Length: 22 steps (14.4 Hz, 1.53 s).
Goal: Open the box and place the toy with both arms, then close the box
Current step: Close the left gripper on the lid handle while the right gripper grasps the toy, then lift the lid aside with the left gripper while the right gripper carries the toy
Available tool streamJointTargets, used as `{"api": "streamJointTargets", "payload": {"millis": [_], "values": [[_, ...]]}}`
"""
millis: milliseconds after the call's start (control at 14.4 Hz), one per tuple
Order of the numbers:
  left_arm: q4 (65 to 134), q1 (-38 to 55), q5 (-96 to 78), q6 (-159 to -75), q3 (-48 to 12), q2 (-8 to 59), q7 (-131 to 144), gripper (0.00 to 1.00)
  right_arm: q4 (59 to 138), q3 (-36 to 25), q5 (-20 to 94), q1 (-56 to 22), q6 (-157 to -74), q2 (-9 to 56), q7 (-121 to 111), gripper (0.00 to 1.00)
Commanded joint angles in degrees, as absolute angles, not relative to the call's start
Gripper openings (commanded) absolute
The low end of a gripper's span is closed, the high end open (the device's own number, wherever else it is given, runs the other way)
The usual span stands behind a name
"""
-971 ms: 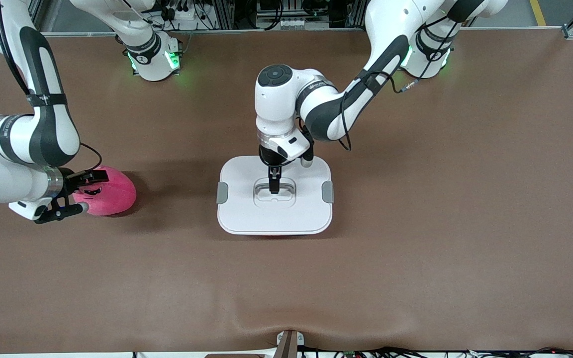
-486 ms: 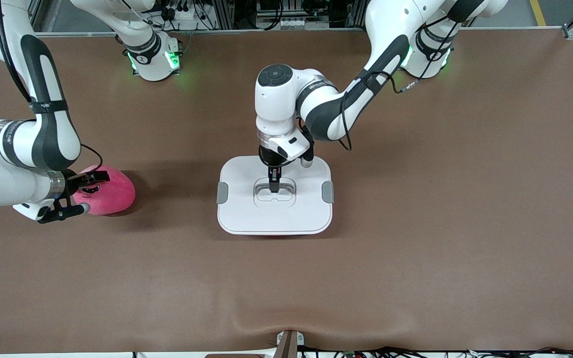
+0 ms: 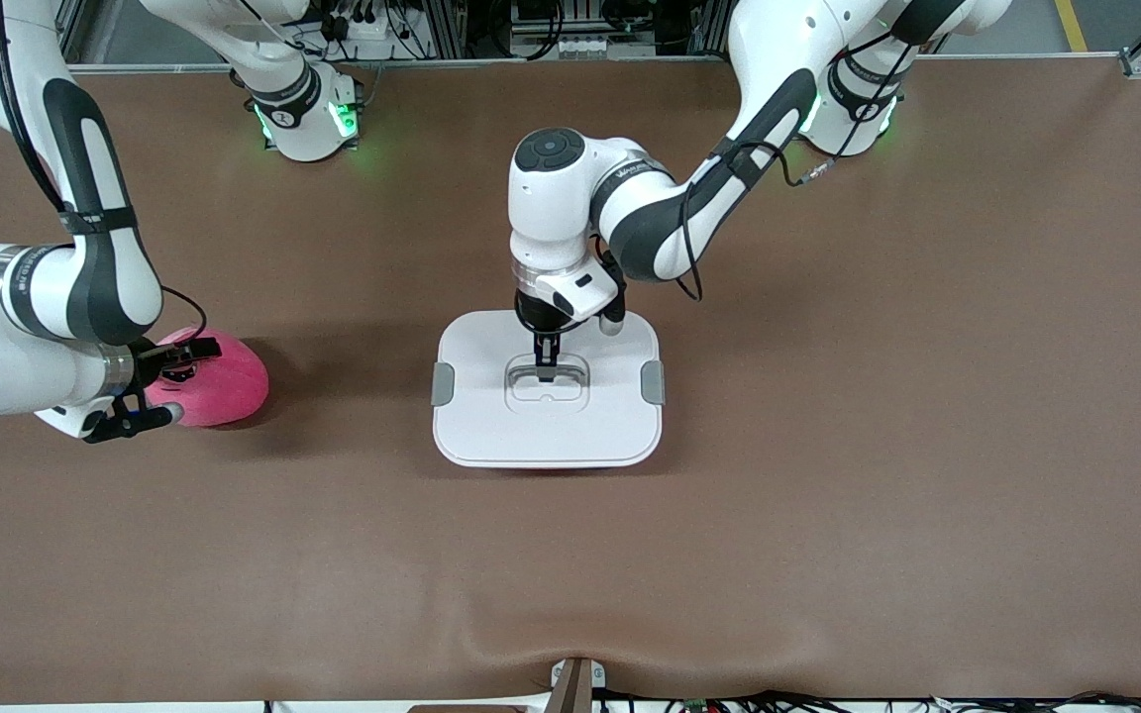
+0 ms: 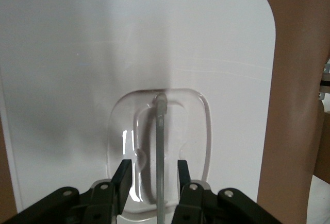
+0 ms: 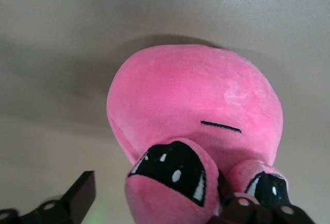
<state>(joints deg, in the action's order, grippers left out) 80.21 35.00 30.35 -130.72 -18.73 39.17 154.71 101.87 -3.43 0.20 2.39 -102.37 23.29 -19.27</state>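
Box (image 3: 548,388) with its white lid (image 3: 491,416) still on sits mid-surface, directly beneath the left pincer (image 3: 546,371), whose fingers (image 4: 122,180) dip into the lid's recessed handle (image 4: 160,147) and stand on either side of the thin handle bar, narrowed but not visibly touching it. The bar runs straight away from the pincer, between the fingers, so a squeeze and lift looks like the coming move. Toward the right arm's end of the surface, the pink toy (image 3: 214,381) lies on the brown surface (image 3: 828,495), just ahead of the right pincer (image 3: 169,381), whose spread fingers flank it, face toward the wrist. Each arm is nearest its own target.
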Motion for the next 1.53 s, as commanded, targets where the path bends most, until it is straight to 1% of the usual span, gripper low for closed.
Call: {"api": "streamJointTargets", "payload": {"millis": [0, 139, 278, 416, 624, 763, 902, 1110, 1249, 1457], "values": [[79.1, 35.2, 31.8, -131.2, -18.5, 39.6, 154.8, 0.37, 102.1, -3.0, 1.2, 3.3, -102.5, 23.2, -20.1, 0.49], [79.1, 35.2, 31.7, -131.2, -18.5, 39.6, 154.9, 0.28, 102.1, -3.1, 3.3, 3.3, -102.6, 23.4, -20.3, 0.31], [79.1, 35.1, 31.7, -131.2, -18.5, 39.4, 154.9, 0.24, 102.0, -3.0, 3.9, 4.0, -102.6, 23.7, -20.3, 0.14], [79.1, 35.1, 31.7, -131.3, -18.5, 39.4, 155.0, 0.20, 102.0, -3.0, 4.1, 4.0, -102.7, 23.7, -20.3, 0.00], [79.1, 35.1, 31.7, -131.3, -18.5, 39.4, 155.0, 0.15, 101.8, -3.0, 4.1, 3.9, -104.2, 23.7, -20.3, 0.00], [79.1, 35.0, 31.7, -131.4, -18.5, 39.4, 155.0, 0.12, 101.7, -2.9, 4.1, 3.6, -107.0, 23.7, -21.0, 0.00], [79.1, 35.0, 31.7, -131.3, -18.5, 39.4, 155.0, 0.10, 101.5, -2.9, 5.5, 3.3, -109.9, 23.6, -28.1, 0.00], [79.1, 35.0, 31.7, -131.3, -18.5, 39.3, 154.7, 0.00, 101.4, -3.0, 10.4, 3.5, -114.2, 23.4, -35.9, 0.00], [79.1, 35.0, 31.7, -131.3, -18.5, 39.2, 154.5, 0.00, 101.2, -2.9, 10.5, 3.3, -116.9, 23.0, -39.5, 0.00], [79.1, 35.0, 31.7, -131.3, -18.5, 39.1, 154.5, 0.00, 99.5, -2.4, 10.5, 2.9, -117.8, 22.9, -41.9, 0.00]]}}
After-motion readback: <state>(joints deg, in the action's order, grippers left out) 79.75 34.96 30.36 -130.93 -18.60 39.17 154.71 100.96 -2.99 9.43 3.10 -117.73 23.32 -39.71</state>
